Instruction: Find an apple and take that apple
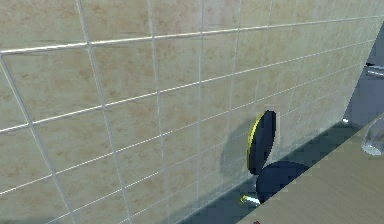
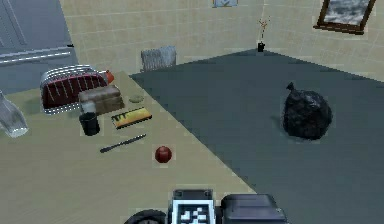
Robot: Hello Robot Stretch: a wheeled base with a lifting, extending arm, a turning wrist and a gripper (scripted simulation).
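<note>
A small red round apple [image 2: 163, 154] lies on the beige countertop [image 2: 60, 175] in the arm side view, a little left of the middle. At that view's bottom edge the arm's end shows a white marker square [image 2: 195, 212] with black marks. The gripper's dark body [image 2: 148, 216] sits just right of it, below and to the right of the apple in the picture. Its far end is cut off by the edge, so I cannot tell whether it holds anything.
On the counter stand a red wire rack [image 2: 68, 86], a tan box [image 2: 103, 99], a dark cup [image 2: 89, 123], a thin utensil [image 2: 122, 145] and a glass [image 2: 12, 118]. A black bag [image 2: 307, 112] sits on the dark floor. A dark chair stands by the tiled wall.
</note>
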